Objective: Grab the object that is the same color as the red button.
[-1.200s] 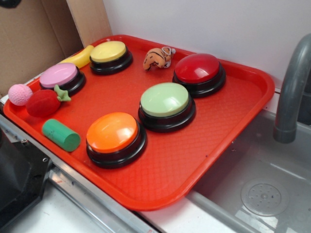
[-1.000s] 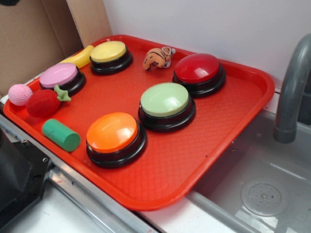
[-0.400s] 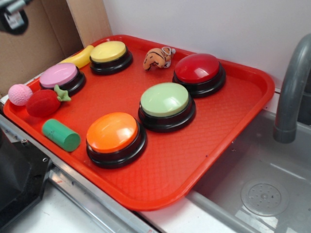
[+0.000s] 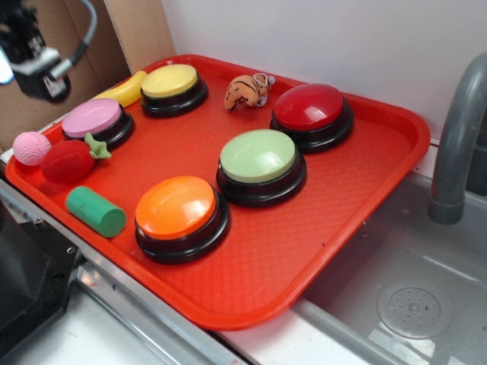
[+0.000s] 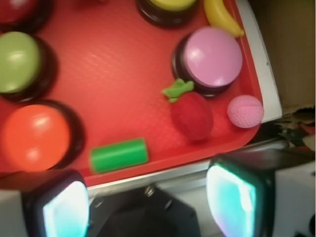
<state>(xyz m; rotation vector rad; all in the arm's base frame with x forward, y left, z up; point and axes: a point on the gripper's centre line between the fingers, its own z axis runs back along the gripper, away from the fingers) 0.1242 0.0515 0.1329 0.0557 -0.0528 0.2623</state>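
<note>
The gripper (image 4: 38,72) hangs high above the tray's (image 4: 365,198) left corner with fingers (image 5: 64,205) spread and empty, giving a clear view of the red strawberry toy (image 4: 67,160) lying between pink ball (image 4: 31,147) and pink button (image 4: 93,118).

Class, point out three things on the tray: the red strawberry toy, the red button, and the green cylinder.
red strawberry toy (image 4: 67,161): exterior view, fuzzy red body.
red button (image 4: 308,106): exterior view, top of dome.
green cylinder (image 5: 119,155): wrist view, middle of its side.
</note>
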